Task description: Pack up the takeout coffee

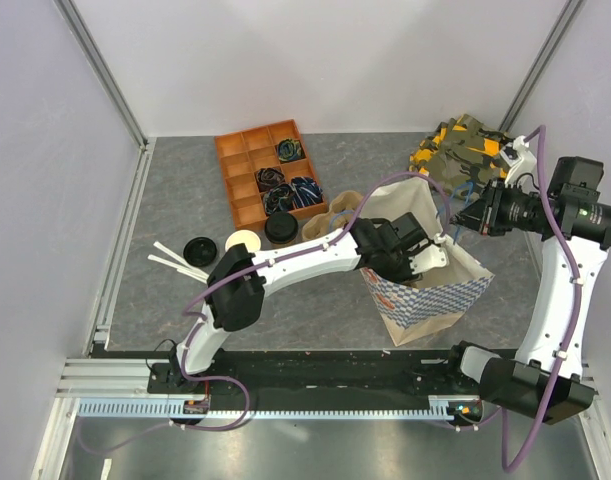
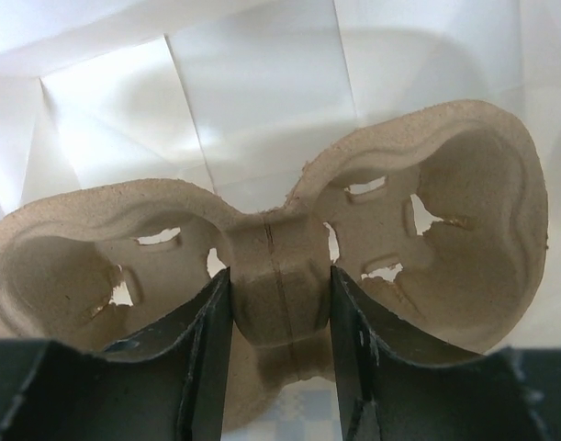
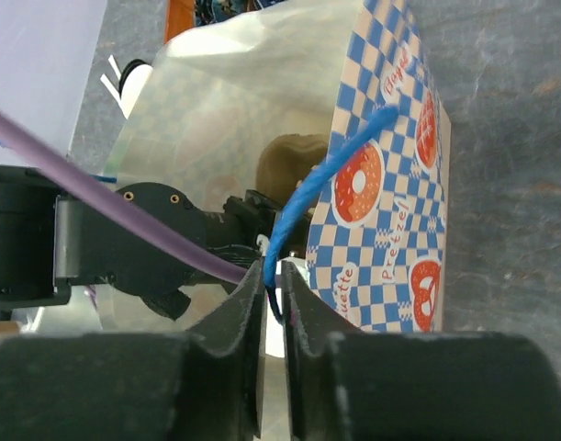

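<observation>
L arm in bag (gripping carrier)

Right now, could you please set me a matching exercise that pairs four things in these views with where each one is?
Things:
1. cup carrier
2. blue bag handle
3. takeout coffee
4. camouflage cloth

Places:
A. standing beside the orange tray
B. between the right fingers
C. at the far right corner
D. between the left fingers

Pairs: 1-D, 2-B, 3-A, 4-C
</observation>
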